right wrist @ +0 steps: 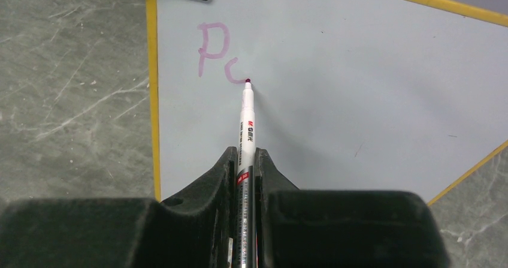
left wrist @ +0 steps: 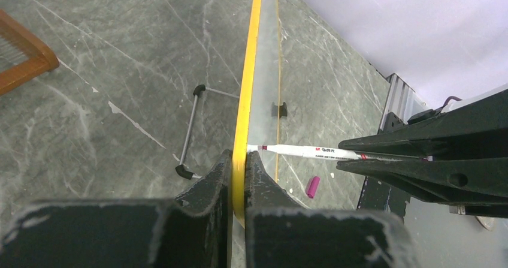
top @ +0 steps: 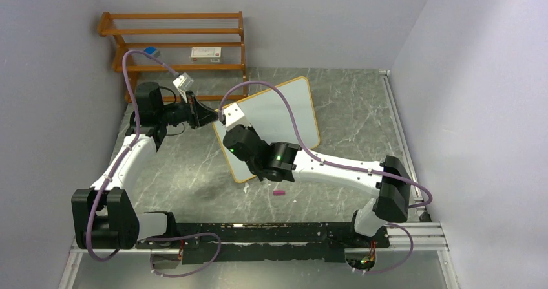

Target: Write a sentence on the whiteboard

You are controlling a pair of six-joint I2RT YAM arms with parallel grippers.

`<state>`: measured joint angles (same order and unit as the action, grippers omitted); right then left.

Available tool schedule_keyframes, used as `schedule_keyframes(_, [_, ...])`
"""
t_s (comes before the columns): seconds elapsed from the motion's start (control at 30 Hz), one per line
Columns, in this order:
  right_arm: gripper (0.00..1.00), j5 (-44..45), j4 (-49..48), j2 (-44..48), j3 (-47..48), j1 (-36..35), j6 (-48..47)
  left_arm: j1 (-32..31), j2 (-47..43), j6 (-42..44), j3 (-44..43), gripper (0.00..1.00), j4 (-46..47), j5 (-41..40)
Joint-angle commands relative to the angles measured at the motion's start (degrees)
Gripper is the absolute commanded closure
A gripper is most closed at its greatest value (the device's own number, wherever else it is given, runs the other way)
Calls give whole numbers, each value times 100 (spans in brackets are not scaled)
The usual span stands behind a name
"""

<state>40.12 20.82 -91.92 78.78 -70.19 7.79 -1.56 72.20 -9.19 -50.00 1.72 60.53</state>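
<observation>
One "P" and a part-formed second letter: sentence (right wrist: 218, 55) barely begun, most unwritten, near a corner of the whiteboard (right wrist: 359, 100), propped on the table (top: 194, 166). Yellow frame pinched by left gripper (left wrist: 239, 162); right gripper (right wrist: 245, 160) clamped on marker (right wrist: 246, 112), tip touching. Writing shows only in right wrist view; left wrist sees board edge-on.

One camera looks down from above and behind; only the right wrist camera closely faces the whiteboard (right wrist: 359, 70).

- A robot lab cell: plain walls (top: 52, 56) box in a marble-look table (top: 187, 166).
- Left arm (top: 129, 160) and right arm (top: 336, 169) bolted to a rail (top: 271, 231) at 6 o'clock.
- Wooden rack (top: 174, 33) at 11 o'clock.
</observation>
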Motion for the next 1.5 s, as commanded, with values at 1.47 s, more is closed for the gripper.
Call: schedule_keyframes(1.47, [100,-231,-455,-54,100,30,-212,-64,-15,432,-79,95,-143,-101])
